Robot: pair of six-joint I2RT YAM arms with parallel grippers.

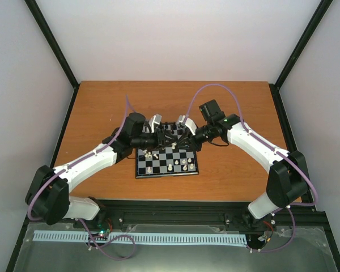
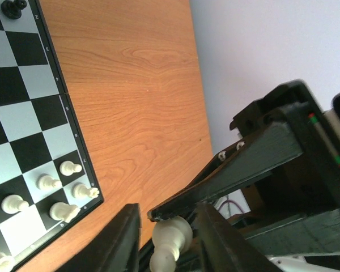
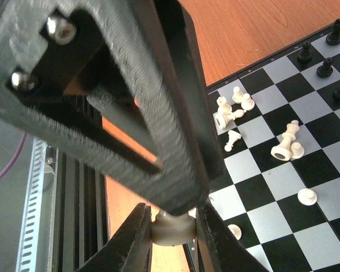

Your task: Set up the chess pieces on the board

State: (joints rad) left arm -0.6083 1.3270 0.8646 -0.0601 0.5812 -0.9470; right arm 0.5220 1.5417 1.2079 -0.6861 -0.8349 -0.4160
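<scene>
The board [image 1: 175, 154] lies mid-table, with cream chess pieces [image 1: 184, 165] on its near rows and black ones at its far end. Both grippers meet high above its middle. My right gripper [image 3: 171, 218] is shut on a cream piece [image 3: 173, 232]. My left gripper [image 2: 169, 226] is open around the same cream piece [image 2: 171, 235], with a gap on each side. One right finger [image 2: 226, 170] lies across the piece's top. In the right wrist view several cream pieces [image 3: 286, 144] lie tipped on the board [image 3: 283, 187], and black pieces [image 3: 326, 65] stand at its far side.
Bare wooden table [image 1: 102, 107] surrounds the board. White walls with black frame posts [image 1: 51, 39] enclose three sides. A black rail [image 1: 175, 212] and a slotted white strip [image 1: 141, 238] run along the near edge. The left wrist view shows cream pieces [image 2: 62, 190] in the board's corner [image 2: 22, 113].
</scene>
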